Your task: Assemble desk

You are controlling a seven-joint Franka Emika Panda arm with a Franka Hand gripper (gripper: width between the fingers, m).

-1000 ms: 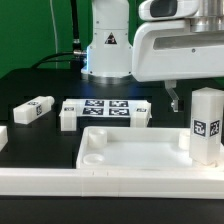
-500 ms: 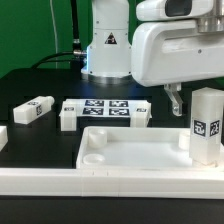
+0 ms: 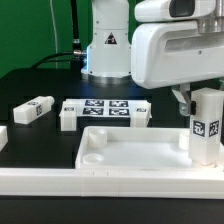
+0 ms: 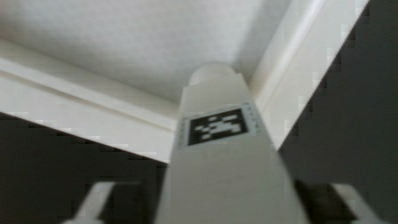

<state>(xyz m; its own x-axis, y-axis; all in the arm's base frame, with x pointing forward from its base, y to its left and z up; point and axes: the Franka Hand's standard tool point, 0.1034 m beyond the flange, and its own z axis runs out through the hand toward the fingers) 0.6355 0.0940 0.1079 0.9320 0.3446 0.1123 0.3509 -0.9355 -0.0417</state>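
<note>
On the black bench (image 3: 40, 85) the white desk top (image 3: 130, 132) lies rim-up so its corner sockets (image 3: 92, 157) face upward, and one leg (image 3: 207, 125) stands upright in a corner directly between the jaws, which touch it on both sides, gripping it.

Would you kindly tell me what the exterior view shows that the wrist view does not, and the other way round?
Only the exterior view shows the marker board, a loose leg lying on the black table, and the arm's base. Only the wrist view shows both fingers of the tool flanking the upright leg, with a dark pad against each side, so the tool looks closed on it. Both views show the upright leg with its tag, standing at a corner of the desk top.
</note>
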